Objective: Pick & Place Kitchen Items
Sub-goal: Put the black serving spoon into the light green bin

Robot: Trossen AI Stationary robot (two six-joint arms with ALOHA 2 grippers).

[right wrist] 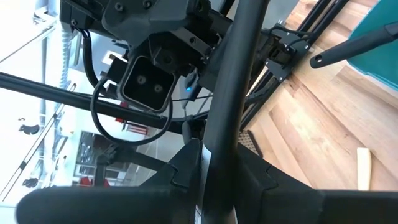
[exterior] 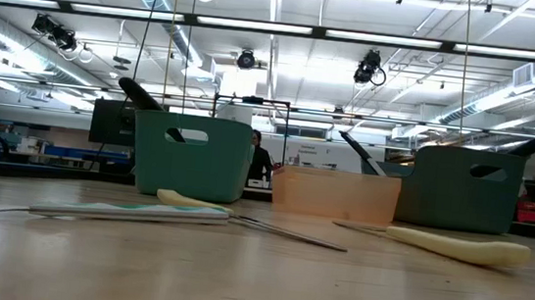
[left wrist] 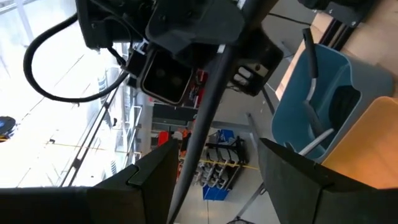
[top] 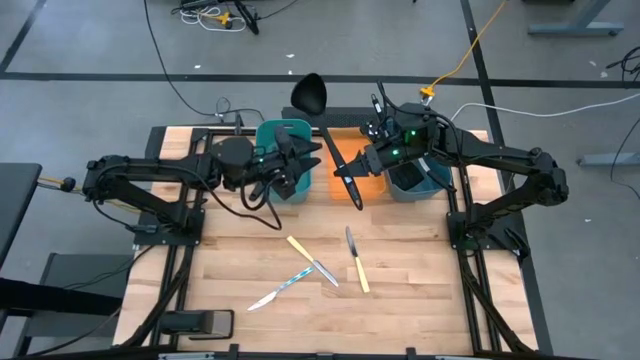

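A pale wooden bench stood on a grey floor strewn with cables. From above, the left gripper and right gripper met over the orange tray, between two teal bins. A black ladle rose there, bowl beyond the bench's far edge. Three small knives lay well apart from the arms on the near boards.

At bench height, the knives lay before the bins and tray, with a person standing behind.

From the left wrist, that gripper's fingers stood apart around the ladle's shaft.

From the right wrist, its fingers were clamped on the shaft.
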